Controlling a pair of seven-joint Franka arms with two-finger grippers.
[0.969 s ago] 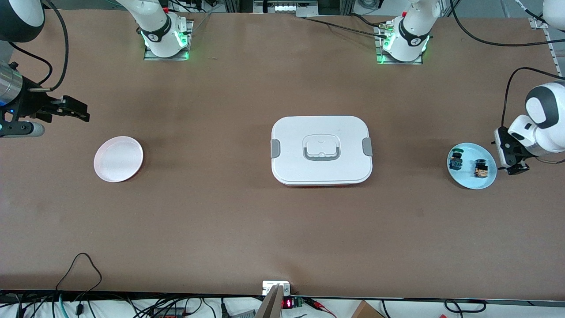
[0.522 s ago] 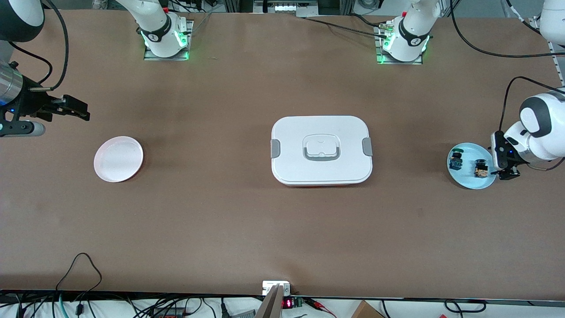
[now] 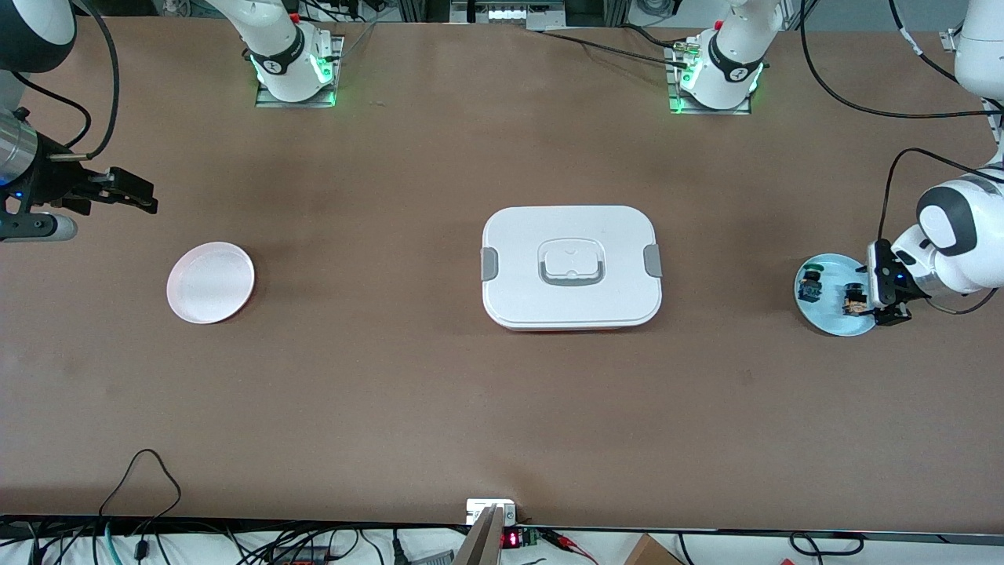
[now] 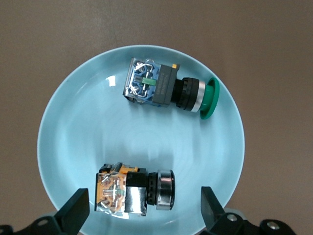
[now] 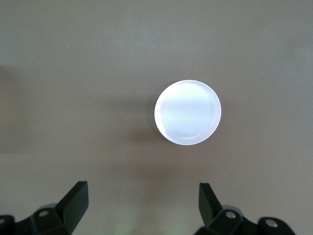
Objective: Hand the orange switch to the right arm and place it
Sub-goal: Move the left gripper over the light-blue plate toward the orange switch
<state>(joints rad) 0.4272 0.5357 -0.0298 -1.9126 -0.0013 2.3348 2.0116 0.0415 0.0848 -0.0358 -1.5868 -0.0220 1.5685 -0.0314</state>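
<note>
The orange switch, black with an orange-tan block and a silver-ringed black button, lies on its side on a light blue plate at the left arm's end of the table. My left gripper hangs open over that plate. In the left wrist view its fingers stand wide on either side of the switch and do not touch it. My right gripper waits open and empty in the air over the right arm's end of the table.
A second switch with green and blue parts shares the blue plate. A pale pink plate sits near the right arm's end. A white lidded box with grey latches stands mid-table.
My left gripper has come down over the blue plate, around the orange switch. The right arm has not moved.
</note>
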